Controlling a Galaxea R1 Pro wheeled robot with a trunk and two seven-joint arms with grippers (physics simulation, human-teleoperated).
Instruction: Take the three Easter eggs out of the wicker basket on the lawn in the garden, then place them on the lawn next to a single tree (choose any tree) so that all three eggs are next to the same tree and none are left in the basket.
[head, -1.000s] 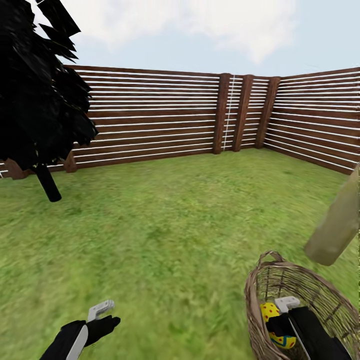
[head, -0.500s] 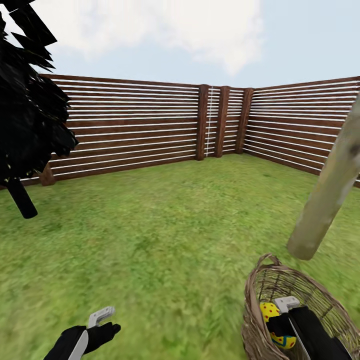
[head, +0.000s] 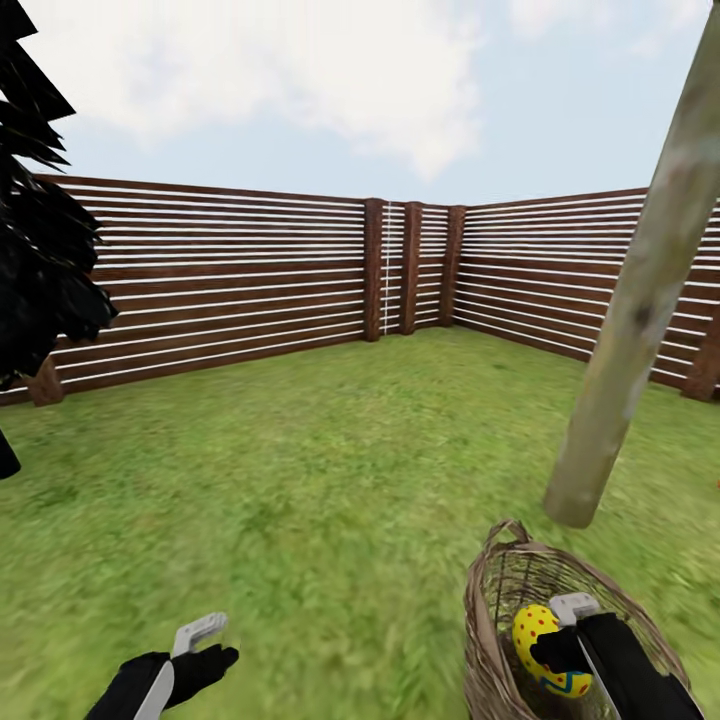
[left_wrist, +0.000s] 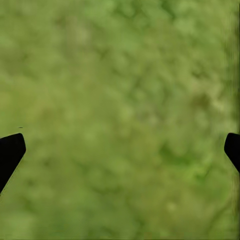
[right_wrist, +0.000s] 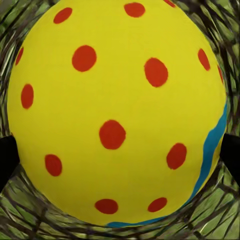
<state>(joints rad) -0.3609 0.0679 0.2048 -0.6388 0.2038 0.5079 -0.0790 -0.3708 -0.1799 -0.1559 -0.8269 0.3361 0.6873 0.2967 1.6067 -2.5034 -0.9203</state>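
Observation:
The wicker basket (head: 482, 640) moves with my right gripper at the lower right, just in front of the pale trunk of a tree (head: 620, 340). Inside it lies a yellow Easter egg (head: 533, 628) with red dots and a blue band. My right gripper (head: 555, 650) reaches into the basket. In the right wrist view the egg (right_wrist: 115, 115) sits between the fingers, both dark fingertips (right_wrist: 7, 155) against its sides. Other eggs are hidden. My left gripper (head: 215, 645) hangs open over bare grass, nothing between its fingertips (left_wrist: 10, 152).
A dark brown slatted fence (head: 250, 290) encloses the garden, with thick posts at the far corner (head: 410, 265). An all-black tree (head: 40, 270) stands at the far left. Open grass stretches between me and the fence.
The whole view has swung to the right, so the fence and black tree slid left and the pale trunk came further into view. The basket and both grippers keep nearly the same places in the picture.

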